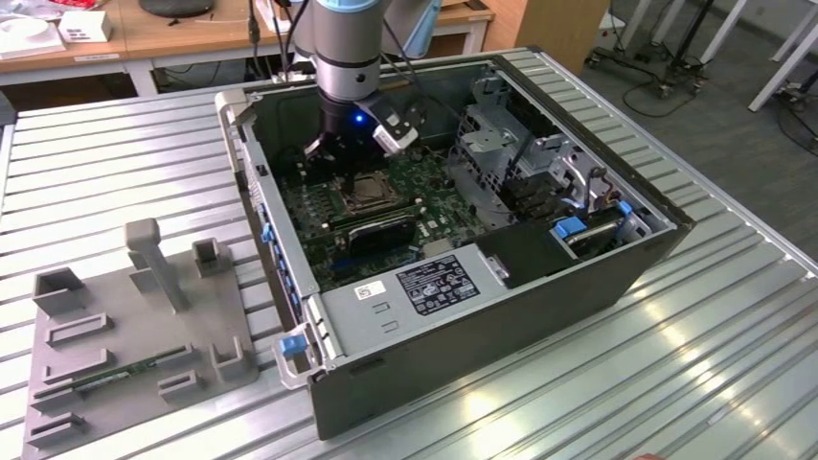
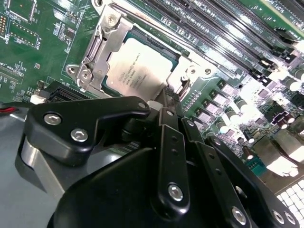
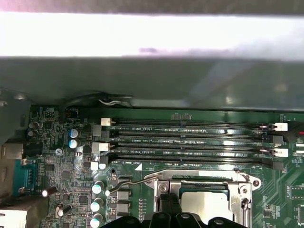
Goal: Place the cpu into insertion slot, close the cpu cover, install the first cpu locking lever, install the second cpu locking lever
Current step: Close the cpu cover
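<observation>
The cpu [image 2: 137, 66] lies flat in the insertion slot [image 1: 364, 195] on the green motherboard inside the open computer case. Its pale metal face shows through the cut-out of the cpu cover [image 2: 100, 47], which lies down over it. In the first wrist view the cpu [image 3: 205, 203] and cpu cover [image 3: 204, 180] sit just below the memory slots. A thin wire locking lever [image 3: 131, 183] slants out from the socket's corner. My gripper [image 1: 348, 165] hangs just above the socket's edge, and its fingers [image 3: 166, 204] are pressed together. In the second wrist view the gripper [image 2: 162, 98] hides that edge.
Long black memory slots [image 3: 190, 145] run beside the socket, with capacitors [image 3: 97, 187] close by. The case wall [image 1: 256, 182] and metal drive cage [image 1: 492, 144] hem in the arm. A grey fixture tray [image 1: 128, 326] rests on the ribbed metal table, at the exterior view's left.
</observation>
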